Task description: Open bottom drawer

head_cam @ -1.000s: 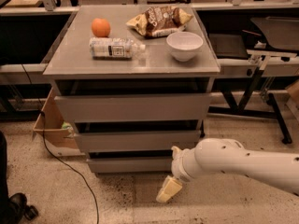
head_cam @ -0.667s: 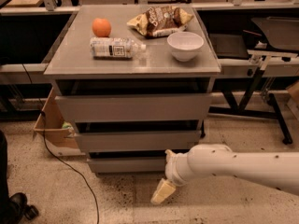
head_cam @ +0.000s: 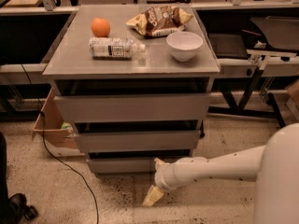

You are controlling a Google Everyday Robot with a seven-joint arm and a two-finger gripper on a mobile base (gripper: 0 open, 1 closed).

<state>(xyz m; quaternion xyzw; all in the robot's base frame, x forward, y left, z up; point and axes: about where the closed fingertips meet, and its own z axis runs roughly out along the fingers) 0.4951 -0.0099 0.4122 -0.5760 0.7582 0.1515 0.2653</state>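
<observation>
Bottom drawer [head_cam: 122, 165] closed, interior hidden. Gripper [head_cam: 154, 182] low by the floor, just in front of its right part, jaws spread, grasping nothing. Bowl [head_cam: 185, 45] on tabletop [head_cam: 70, 62].

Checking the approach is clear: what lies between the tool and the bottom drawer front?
Only bare speckled floor, in the camera view. The tool hangs low, just in front of the bottom drawer.

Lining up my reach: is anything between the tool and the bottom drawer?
Nothing visible. The tool hangs low just in front of the bottom drawer, with only bare floor between. A black cable lies on the floor farther left.
</observation>
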